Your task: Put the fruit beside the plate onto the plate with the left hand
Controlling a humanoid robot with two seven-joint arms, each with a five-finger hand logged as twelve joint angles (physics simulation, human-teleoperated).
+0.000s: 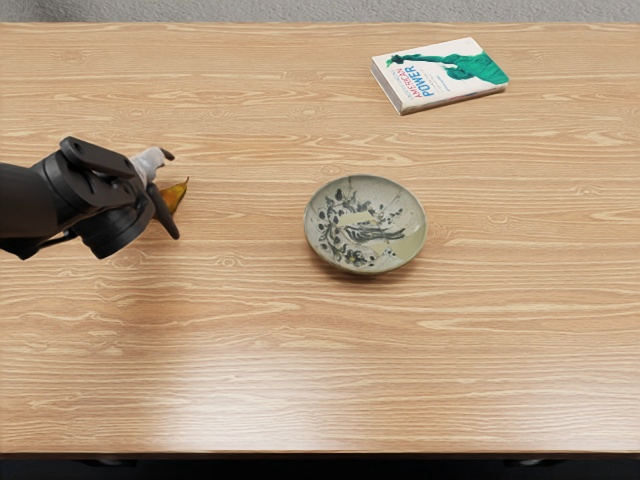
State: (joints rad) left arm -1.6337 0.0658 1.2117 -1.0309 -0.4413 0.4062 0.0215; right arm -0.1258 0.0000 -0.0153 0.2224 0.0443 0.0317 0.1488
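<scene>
It looks like a homely or study-like room, rendered plainly. A broad light-grained wooden table (300, 350) fills the view. On it are a round ceramic plate painted with a dark bird-and-branch pattern (365, 223) at the middle and a teal-and-white paperback book (438, 74) at the back, right of centre. A grey strip of floor (300, 10) shows beyond.

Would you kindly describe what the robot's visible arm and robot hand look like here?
Only the left arm shows: a rounded, matte black forearm. Its robot hand is blocky and black, with angular plates and one light grey segment near the top. No cables or markings are visible.
</scene>
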